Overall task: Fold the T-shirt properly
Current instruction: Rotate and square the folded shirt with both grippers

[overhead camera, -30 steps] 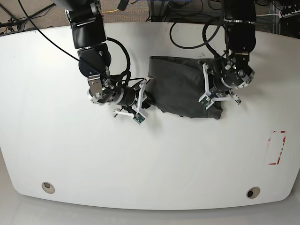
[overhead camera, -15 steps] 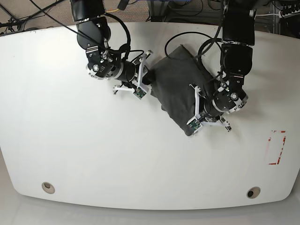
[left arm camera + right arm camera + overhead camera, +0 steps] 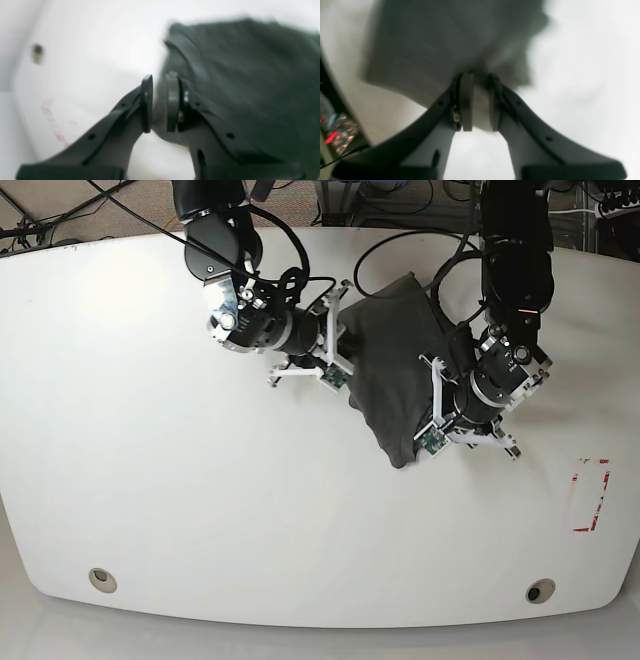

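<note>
Both jaws nearly closed, each pinching T-shirt (image 3: pixel 395 370) cloth: left gripper (image 3: pixel 157 105), right gripper (image 3: pixel 477 105); bundle has rotated, now slanting 11-to-5 at table (image 3: pixel 150 510) centre-right; fold unfinished.

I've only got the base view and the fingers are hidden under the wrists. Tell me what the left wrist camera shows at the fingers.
Observer: The left fingers are nearly together, with a dark strip of the T-shirt in the narrow gap between them. It looks like an edge pinch, though the picture is blurred.
Operator: Now give me the right side.
Observer: In the right wrist view, the right fingers stand a little wider apart, and a grey fold of cloth fills the gap between them.
Operator: Report how much cloth is in that grip.
Observer: Only an edge. Bare white table shows just below the pads, and the bulk of the shirt spreads away beyond the fingertips.
</note>
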Controlling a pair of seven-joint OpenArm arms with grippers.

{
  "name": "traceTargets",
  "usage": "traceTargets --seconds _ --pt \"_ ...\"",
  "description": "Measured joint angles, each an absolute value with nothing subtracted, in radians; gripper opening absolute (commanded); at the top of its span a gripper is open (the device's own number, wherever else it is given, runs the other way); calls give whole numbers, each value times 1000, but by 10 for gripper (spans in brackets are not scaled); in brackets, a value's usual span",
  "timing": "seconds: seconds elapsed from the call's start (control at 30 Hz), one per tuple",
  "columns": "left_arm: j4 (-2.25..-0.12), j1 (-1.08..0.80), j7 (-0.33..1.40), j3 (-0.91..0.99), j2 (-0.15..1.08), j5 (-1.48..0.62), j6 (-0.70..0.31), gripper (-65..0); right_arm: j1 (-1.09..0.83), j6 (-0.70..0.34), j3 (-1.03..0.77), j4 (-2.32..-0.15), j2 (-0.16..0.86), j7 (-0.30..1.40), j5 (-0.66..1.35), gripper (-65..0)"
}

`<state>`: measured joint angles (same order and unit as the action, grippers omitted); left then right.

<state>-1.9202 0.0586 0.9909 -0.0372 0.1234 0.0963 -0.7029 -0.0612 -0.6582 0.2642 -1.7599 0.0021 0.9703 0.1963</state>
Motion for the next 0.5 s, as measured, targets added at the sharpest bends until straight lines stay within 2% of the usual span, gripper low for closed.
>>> traceTargets --seconds 0.17,0.33,0.5 --pt "-1927 -5 988 81 125 98 -704 -581 -28 -666 205 -1744 -10 963 215 -544" --pt "-1931 -63 994 170 120 97 -701 -581 10 -661 105 -1739 22 966 196 -542" --pt "-1931 -80 976 310 104 83 -701 -581 30 -659 107 -1715 46 967 200 -545"
